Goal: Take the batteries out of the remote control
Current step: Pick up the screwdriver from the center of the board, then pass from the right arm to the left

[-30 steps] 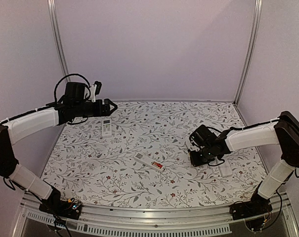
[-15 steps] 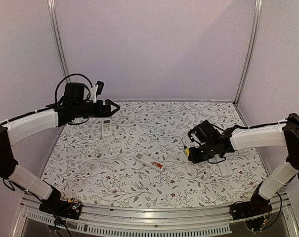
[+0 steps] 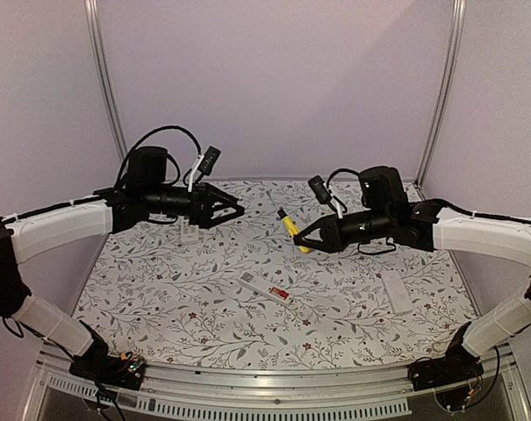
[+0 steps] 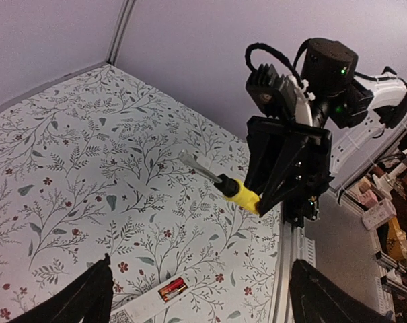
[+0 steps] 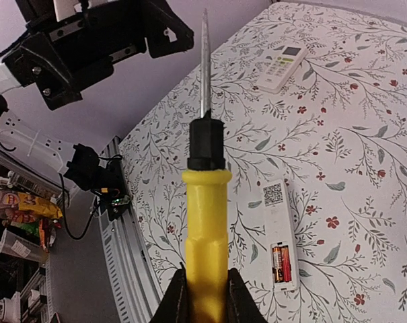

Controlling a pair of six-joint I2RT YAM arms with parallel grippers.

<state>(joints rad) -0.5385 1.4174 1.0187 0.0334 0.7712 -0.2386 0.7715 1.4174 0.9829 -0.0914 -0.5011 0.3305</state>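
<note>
A white remote control lies face down at mid-table with its back compartment uncovered. Two batteries, red-orange and dark, sit side by side inside it. The right wrist view looks down on the remote control and the batteries. My right gripper hangs above and beyond the remote, shut on a yellow-handled screwdriver whose blade points up and to the left. The handle is clamped between the jaws of the right gripper. My left gripper hovers open at the back left, empty, its black fingers spread wide.
A second white remote with a keypad lies at the back left, partly under the left arm; it also shows in the right wrist view. A loose white cover rests on the right. The floral mat ends at a metal rail in front.
My right gripper has closed on the screwdriver, lifted it off the table and carried it up and left toward the middle. The left arm has swung right and slightly forward, still open.
</note>
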